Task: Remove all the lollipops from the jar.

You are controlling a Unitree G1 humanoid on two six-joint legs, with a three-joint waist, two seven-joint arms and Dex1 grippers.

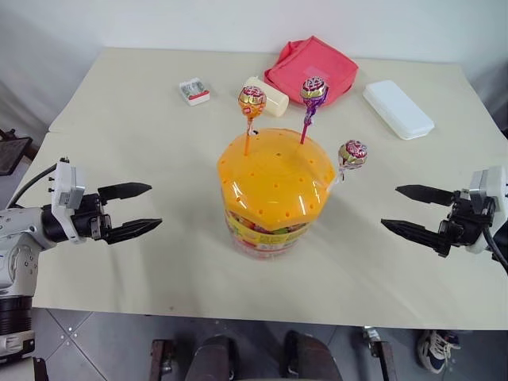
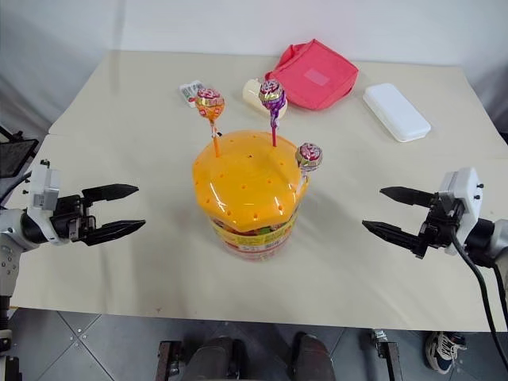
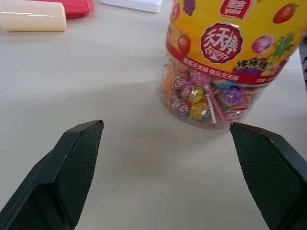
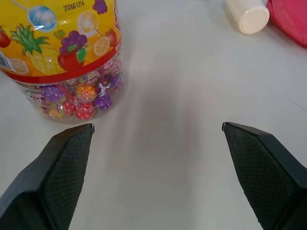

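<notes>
We see a beige table (image 1: 119, 119) carrying everything. The jar (image 1: 271, 198) stands near the middle, closer to the front edge, its domed orange lid on. Toward the back edge lie a red pouch (image 1: 311, 67), a white box (image 1: 398, 109) nearer the back right corner, a cream bottle (image 1: 270, 97) and a small packet (image 1: 194, 91). Our left gripper (image 1: 135, 211) hovers over the front left part, jaws spread, empty; our right gripper (image 1: 414, 211) mirrors it, jaws spread. Three lollipops stand in the lid's holes: the orange-stick lollipop (image 1: 252, 101), the purple-stick lollipop (image 1: 313, 91), the white-stick lollipop (image 1: 352, 154).
</notes>
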